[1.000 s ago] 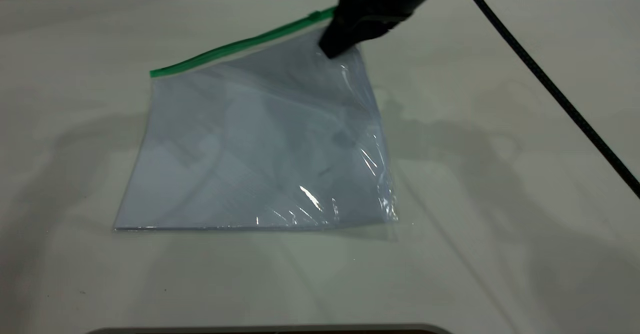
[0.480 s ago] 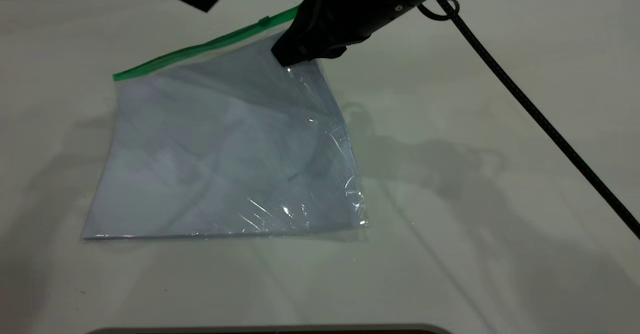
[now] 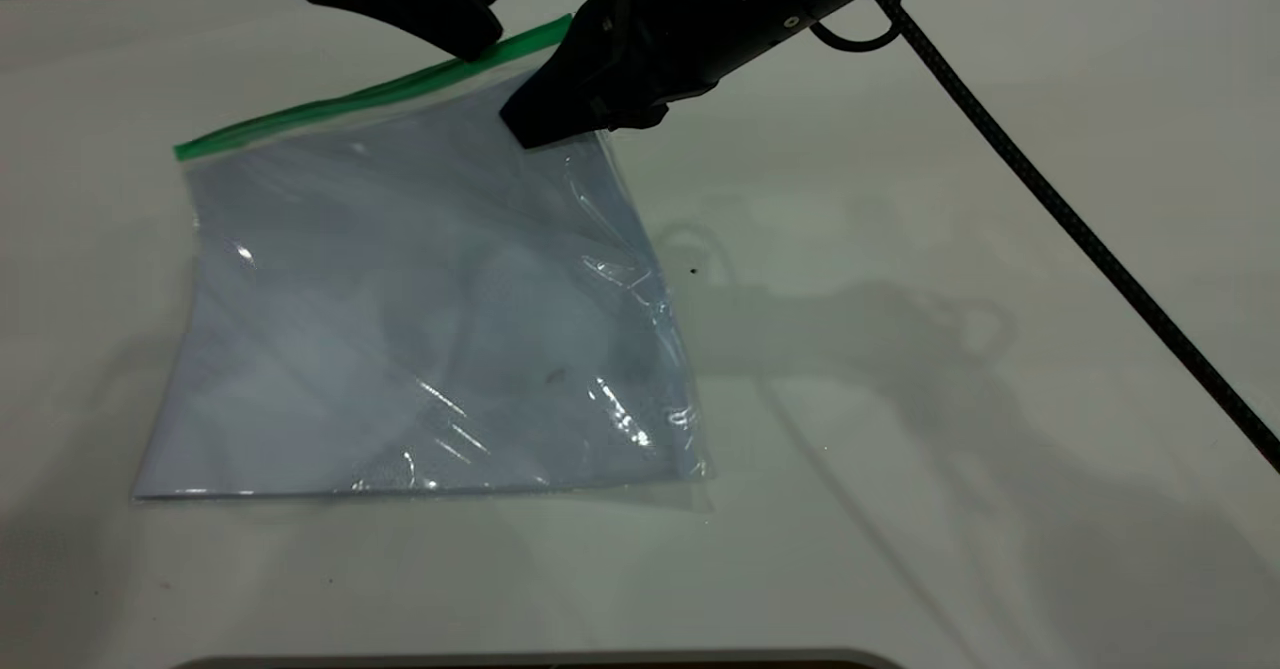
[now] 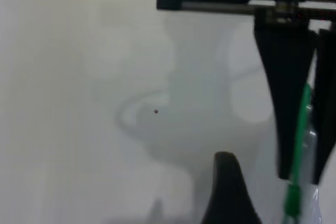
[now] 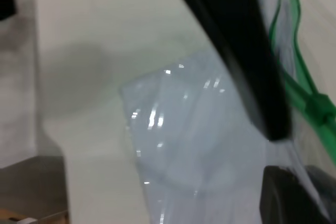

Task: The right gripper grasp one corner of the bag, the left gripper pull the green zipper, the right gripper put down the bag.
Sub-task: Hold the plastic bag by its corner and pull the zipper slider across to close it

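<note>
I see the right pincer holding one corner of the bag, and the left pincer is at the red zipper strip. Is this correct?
Not quite: the zipper strip is green, not red, as the exterior view shows. The rest holds: the right pincer grips one raised corner of the bag, and the left pincer is at the strip, which runs between its fingers in the left wrist view.

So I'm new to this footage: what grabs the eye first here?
The large clear glossy plastic bag dominates the middle of the white table, its far right corner lifted in the black wedge-jawed right gripper. Beside it, the black angular left gripper straddles the bright green zipper strip along the far edge.
</note>
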